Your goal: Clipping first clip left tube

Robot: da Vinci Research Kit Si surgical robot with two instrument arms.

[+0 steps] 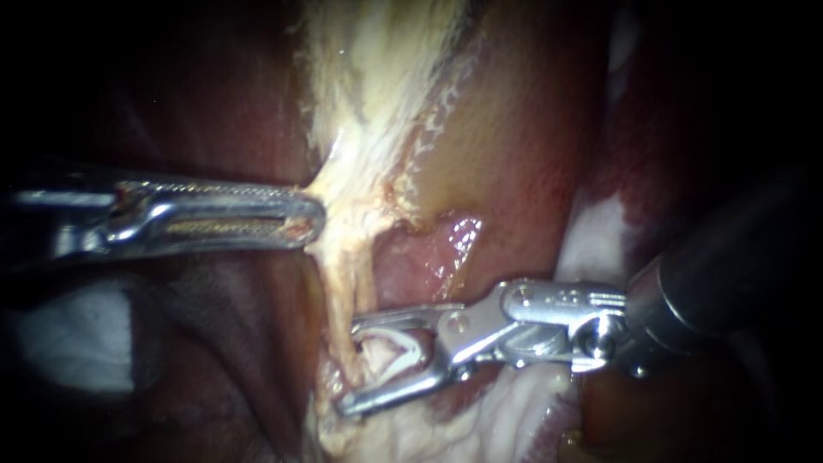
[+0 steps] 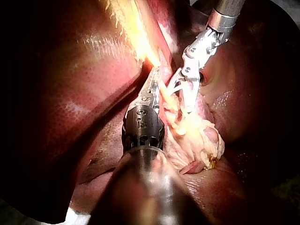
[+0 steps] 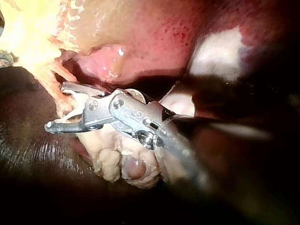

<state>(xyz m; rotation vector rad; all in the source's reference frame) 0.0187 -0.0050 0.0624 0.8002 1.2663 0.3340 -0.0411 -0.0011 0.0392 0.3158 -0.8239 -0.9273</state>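
Observation:
My left instrument (image 1: 310, 219) comes in level from the left, its long ridged jaws shut on the edge of the pale yellow tissue band (image 1: 360, 171). Below that band a thin pale tube (image 1: 341, 291) runs downward. My right instrument (image 1: 350, 364) comes in from the right and its jaws stand wide apart around this tube, holding a white clip (image 1: 405, 350) between them. In the right wrist view the same jaws (image 3: 56, 105) straddle the pale strand with the clip (image 3: 72, 114) inside. In the left wrist view my left instrument (image 2: 154, 86) lies beside the right instrument (image 2: 183, 96).
Dark red liver (image 1: 231, 343) lies left of and below the tube. A tan and pink wall (image 1: 506, 146) rises to the right of the pale band. White gauze (image 1: 591, 240) shows behind the right instrument. Lumpy pale fat (image 3: 117, 159) sits under the right instrument's jaws.

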